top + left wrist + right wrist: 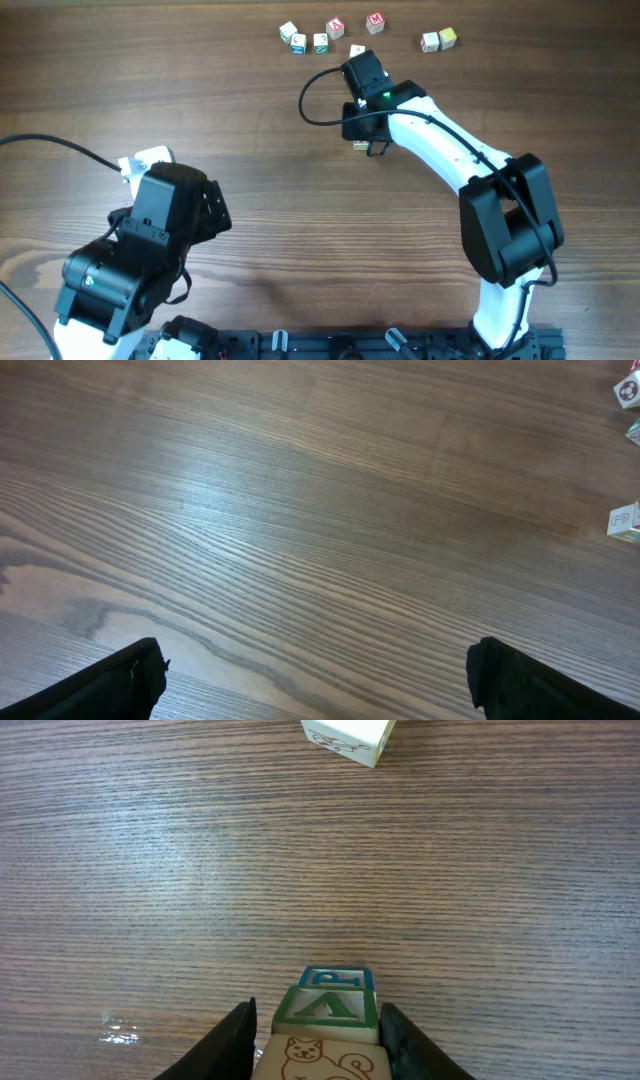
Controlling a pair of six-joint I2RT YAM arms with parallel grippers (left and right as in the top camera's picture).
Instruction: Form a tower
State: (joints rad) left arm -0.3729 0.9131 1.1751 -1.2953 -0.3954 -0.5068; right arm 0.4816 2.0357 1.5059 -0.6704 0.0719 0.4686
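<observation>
The tower (328, 1010) is a short stack of cream letter cubes: a blue-printed cube, a green-printed cube (327, 1005), and nearest the camera a cube with an orange cat drawing (320, 1060). My right gripper (315, 1012) has a black finger pressed on each side of the cat cube. From overhead, the right gripper (362, 122) hangs over the tower (360, 146), which mostly hides beneath it. My left gripper (315, 665) stands wide open over bare wood at the left (145, 162), holding nothing.
Several loose cubes lie along the far edge of the table, from a white one (288, 32) to a yellow-green one (447, 38). One loose cube (348, 737) sits just beyond the tower. Three cubes (625, 520) show at the left wrist view's right edge.
</observation>
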